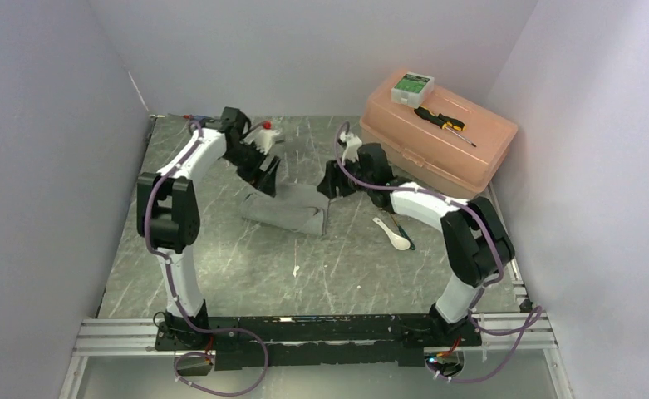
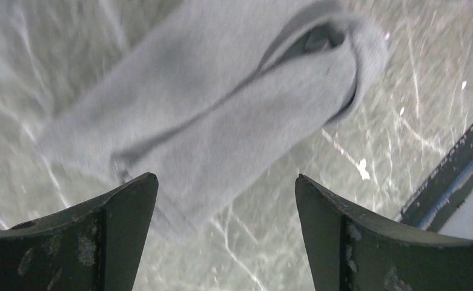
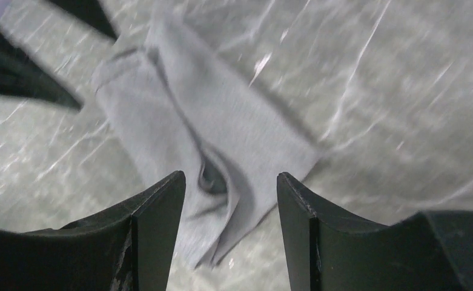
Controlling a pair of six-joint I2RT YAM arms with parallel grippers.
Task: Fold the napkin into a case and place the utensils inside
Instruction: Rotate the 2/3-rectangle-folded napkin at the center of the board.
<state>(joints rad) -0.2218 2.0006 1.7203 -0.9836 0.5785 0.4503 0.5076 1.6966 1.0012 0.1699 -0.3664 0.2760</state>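
**Both jaws spread over the folded napkin**

Dark fingers of the left gripper (image 2: 224, 179) fill the bottom of its wrist view. They are set wide apart with nothing clamped between them. The grey napkin (image 2: 221, 103) lies flat on the marbled table (image 2: 403, 73), just beyond and below this gap. It is folded into a long band, and one end gapes slightly like a pocket.

The right gripper (image 3: 229, 176) is also spread and holds nothing. The gaping end of the cloth runs under the space between its fingers, and a dark fold shows there.

From above, the two grippers face each other across the napkin, one at each end. The white spoon (image 1: 391, 233) rests on the table outside the right jaws, near that arm. A thin utensil (image 1: 409, 243) with a dark handle lies just beside it; whether they touch is unclear.
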